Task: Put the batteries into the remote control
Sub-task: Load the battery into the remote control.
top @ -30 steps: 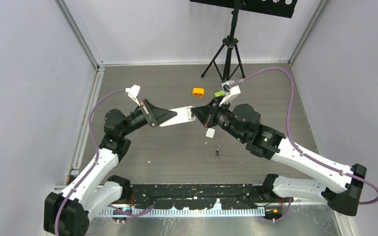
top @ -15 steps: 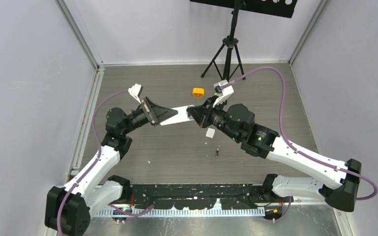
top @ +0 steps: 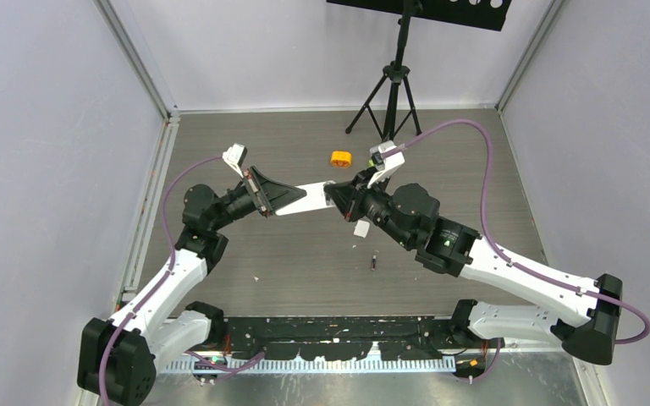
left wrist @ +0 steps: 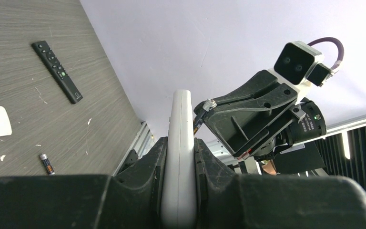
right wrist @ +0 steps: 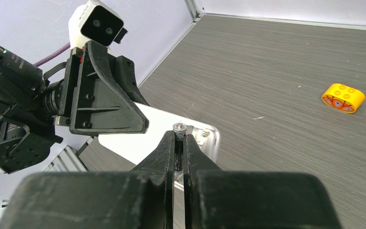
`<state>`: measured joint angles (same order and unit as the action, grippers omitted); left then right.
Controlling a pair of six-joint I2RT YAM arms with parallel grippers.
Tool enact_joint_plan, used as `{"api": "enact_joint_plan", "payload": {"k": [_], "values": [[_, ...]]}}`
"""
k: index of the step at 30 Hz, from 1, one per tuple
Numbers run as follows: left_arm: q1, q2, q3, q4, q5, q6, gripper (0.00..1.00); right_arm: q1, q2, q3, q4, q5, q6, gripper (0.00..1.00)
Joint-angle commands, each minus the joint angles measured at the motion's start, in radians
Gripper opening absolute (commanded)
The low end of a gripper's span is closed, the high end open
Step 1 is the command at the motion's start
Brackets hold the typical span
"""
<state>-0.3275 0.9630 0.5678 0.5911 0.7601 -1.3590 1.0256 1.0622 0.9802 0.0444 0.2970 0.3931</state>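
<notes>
1. A grey wood-grain table (top: 440, 152) lies between pale lilac walls, and a tripod (top: 393, 93) stands well behind the remote (left wrist: 181, 114).
2. The left gripper (left wrist: 180, 151) is clamped on the broad faces of the white remote and holds it in the air. The remote's free end points toward the right gripper (right wrist: 176, 149).
3. The right gripper is closed on a battery (right wrist: 178, 131), whose tip stands out past the fingers. The tip is just at the remote's free end, but I cannot tell whether it touches.
4. I judge the task is in its early or middle part. This battery is not yet seated, and the pictures do not show whether another one is already inside.
5. A second battery (top: 373, 263) lies on the table, nearer to the arm bases than the remote. A small white cover (top: 361, 228), probably the lid, lies between it and the remote.
6. What is left, I think, is to push this battery in, fetch the loose one, and fit the cover.
</notes>
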Motion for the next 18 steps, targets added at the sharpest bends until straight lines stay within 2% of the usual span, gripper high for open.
{"api": "enact_joint_plan", "payload": {"k": [1,7,12,18], "values": [[-0.002,-0.003,0.032,0.092,0.014,-0.016,0.00,0.003,-0.008,0.001,0.024,0.039,-0.017,0.04],[-0.002,-0.003,0.034,0.096,0.010,-0.021,0.00,0.004,0.010,0.008,0.021,-0.025,-0.018,0.05],[-0.002,0.002,0.035,0.129,0.008,-0.056,0.00,0.005,0.016,0.007,0.005,-0.083,-0.040,0.23],[-0.002,0.010,0.037,0.158,0.011,-0.085,0.00,0.005,0.017,0.015,-0.006,-0.049,-0.031,0.28]]}}
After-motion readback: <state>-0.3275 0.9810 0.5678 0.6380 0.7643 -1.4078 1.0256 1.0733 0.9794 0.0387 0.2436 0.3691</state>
